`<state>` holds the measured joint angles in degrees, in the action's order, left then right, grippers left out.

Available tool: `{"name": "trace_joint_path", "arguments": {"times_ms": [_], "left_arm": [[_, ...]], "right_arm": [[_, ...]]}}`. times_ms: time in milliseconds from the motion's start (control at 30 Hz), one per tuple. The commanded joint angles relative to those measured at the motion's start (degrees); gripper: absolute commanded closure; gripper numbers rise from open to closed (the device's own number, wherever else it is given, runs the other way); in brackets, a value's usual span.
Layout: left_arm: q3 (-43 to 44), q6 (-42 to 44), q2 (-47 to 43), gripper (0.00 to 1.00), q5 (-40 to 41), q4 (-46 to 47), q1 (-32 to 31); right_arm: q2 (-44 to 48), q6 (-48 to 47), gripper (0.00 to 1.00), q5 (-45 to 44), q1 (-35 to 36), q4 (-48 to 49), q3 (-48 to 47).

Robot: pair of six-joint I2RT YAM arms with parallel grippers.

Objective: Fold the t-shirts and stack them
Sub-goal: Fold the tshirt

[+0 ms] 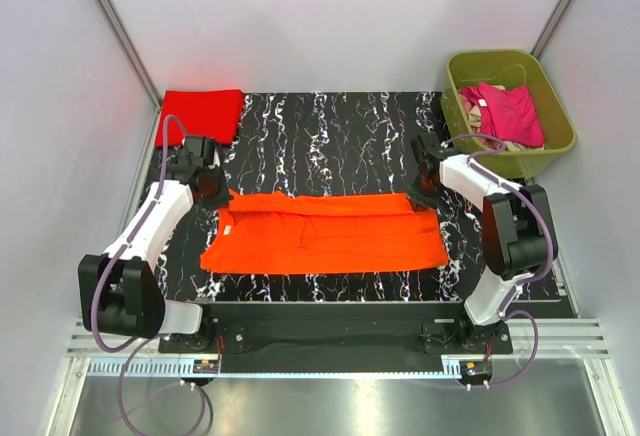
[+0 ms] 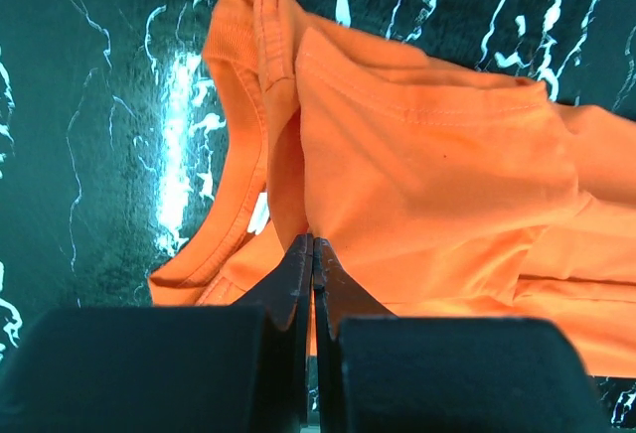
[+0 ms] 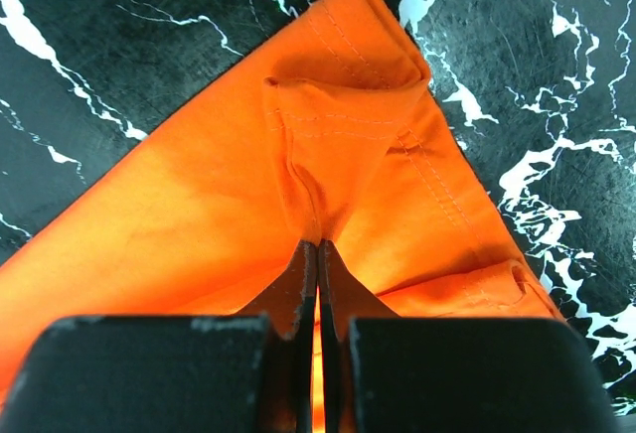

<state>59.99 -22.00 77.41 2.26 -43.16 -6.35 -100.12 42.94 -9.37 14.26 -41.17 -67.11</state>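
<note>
Ok, top view: orange shirt (image 1: 325, 234) lies folded lengthwise on table (image 1: 330, 136), left tool (image 1: 212, 188) at its far-left corner, right tool (image 1: 420, 193) at its far-right corner. Red shirt (image 1: 200, 114) sits folded at the table's far-left corner; pink shirt (image 1: 510, 111) is in tub (image 1: 560, 136), far right.
Left wrist: tool pressed together, pinching orange cloth beside the collar.
Right wrist: tool likewise pinching a hemmed corner.

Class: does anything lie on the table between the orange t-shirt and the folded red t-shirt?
Nothing visible, apart from the left fingers pinching the orange t-shirt; only table lies before the red t-shirt.
</note>
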Motion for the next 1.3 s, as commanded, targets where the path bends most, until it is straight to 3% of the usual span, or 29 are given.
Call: {"name": "trace_joint_path", "arguments": {"times_ms": [0, 267, 1267], "left_arm": [[-1.01, -1.29, -2.87, 1.00, 2.22, 2.29, -0.15], [-4.26, -2.43, -4.37, 1.00, 3.45, 2.81, -0.15], [-10.59, -4.89, -5.69, 1.00, 4.16, 2.55, -0.15]], "right_arm": [[3.25, 0.13, 1.00, -0.92, 0.33, 0.83, 1.01], [6.51, 0.66, 1.00, -0.30, 0.33, 0.74, 3.48], [3.52, -0.13, 1.00, 0.31, 0.33, 2.58, 7.52]]}}
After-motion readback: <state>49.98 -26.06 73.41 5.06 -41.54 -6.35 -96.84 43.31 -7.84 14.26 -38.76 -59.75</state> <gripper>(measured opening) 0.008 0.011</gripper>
